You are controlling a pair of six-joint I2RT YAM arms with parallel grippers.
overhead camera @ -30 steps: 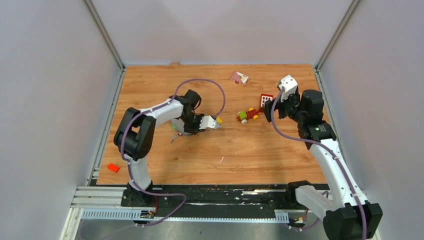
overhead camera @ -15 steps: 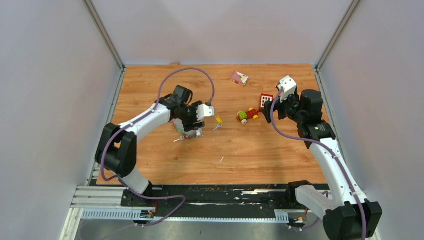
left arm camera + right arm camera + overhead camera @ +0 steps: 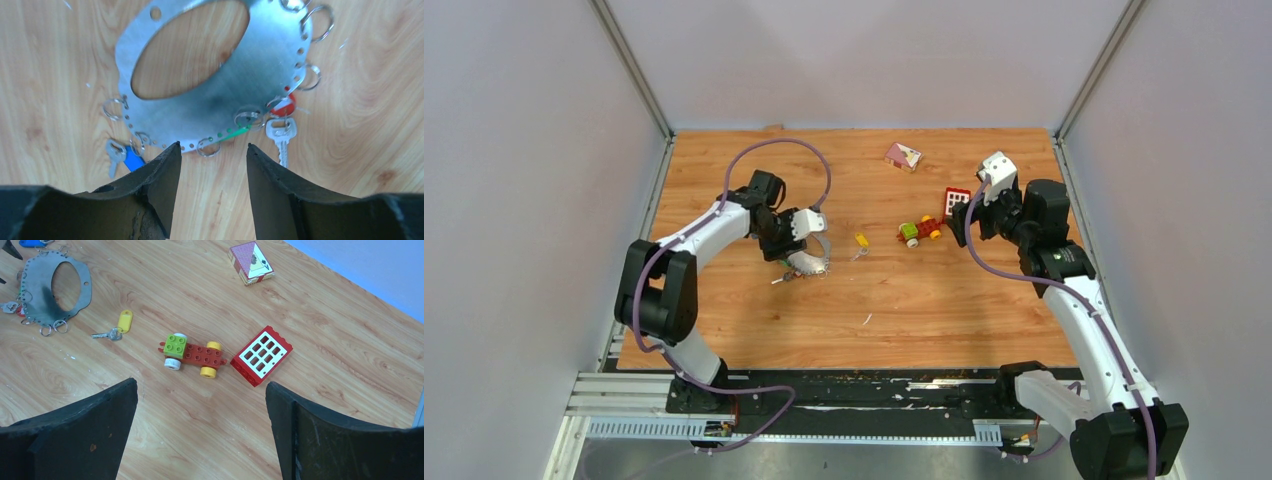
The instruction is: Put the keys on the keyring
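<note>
1. At the left near corner of the counter (image 3: 904, 310), a small red block (image 3: 651, 336) is hidden from view by the left arm.
2. Over the left-centre of the counter the left arm (image 3: 714, 225) is stretched. The left jaws are held apart with nothing between them, and their tips are poised just beside the rim of the keyring (image 3: 260, 65).
3. The keyring (image 3: 812, 262) is laid flat on the counter. Small wire rings (image 3: 314, 77) are threaded through holes along its edge.
4. In the left wrist view, a blue key (image 3: 122, 156) is seen at the rim on the left, a green tag (image 3: 232, 134) near the middle, and a red key (image 3: 281, 135) on the right. Each is placed by a wire ring. Whether the red key is actually threaded cannot be told.
5. Just right of the keyring, apart from it, the yellow key (image 3: 861, 241) is left loose on the counter, between the keyring and the car (image 3: 921, 231).
6. Just beside the car's far right end a red grid block (image 3: 957, 197) is set.
7. Farther back, a card box (image 3: 902, 155) is placed well apart from the rest.
8. On the right, the right arm (image 3: 1074, 300) is raised. The right jaws are spread wide and empty, above the counter close to the grid block.
</note>
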